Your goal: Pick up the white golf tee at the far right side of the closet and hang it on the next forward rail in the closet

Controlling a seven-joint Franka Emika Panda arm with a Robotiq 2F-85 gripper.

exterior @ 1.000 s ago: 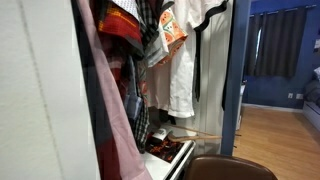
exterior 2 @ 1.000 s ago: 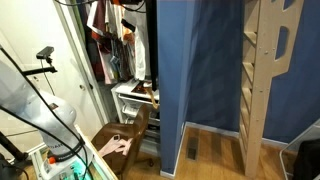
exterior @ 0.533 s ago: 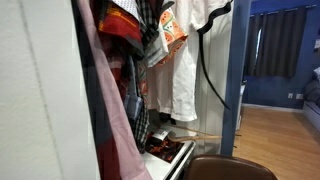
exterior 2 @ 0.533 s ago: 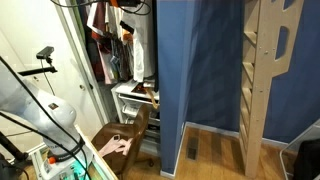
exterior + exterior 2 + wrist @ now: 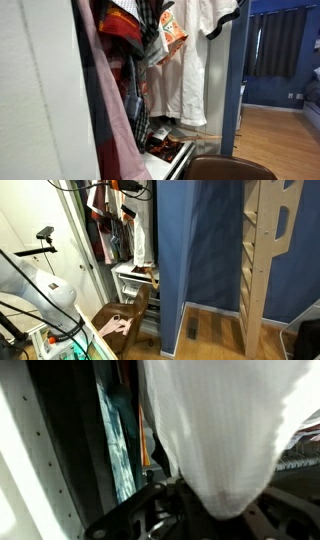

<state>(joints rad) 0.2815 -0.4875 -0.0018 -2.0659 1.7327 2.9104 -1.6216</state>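
Note:
The white golf tee [image 5: 190, 65] is a white shirt hanging at the right end of the closet, spread wide toward the blue side panel. It also shows in an exterior view [image 5: 143, 230] and fills the wrist view [image 5: 220, 430]. My gripper [image 5: 233, 8] is a dark shape at the shirt's top right shoulder, up by the rail. In the wrist view the shirt's cloth drapes over the gripper's dark body [image 5: 150, 510] and hides the jaws. The shirt moves with the gripper, so the gripper appears shut on it.
Red plaid clothes [image 5: 125, 30] and an orange garment [image 5: 172, 30] hang left of the tee. A pink garment [image 5: 110, 110] hangs in front. The blue closet side panel [image 5: 236, 80] is close on the right. Drawers [image 5: 165, 150] and a brown chair [image 5: 225, 168] are below.
The white tee has swung out and to the right toward the blue panel, now covering the black cable that hung at its right edge. The gripper sank slightly at the top right.

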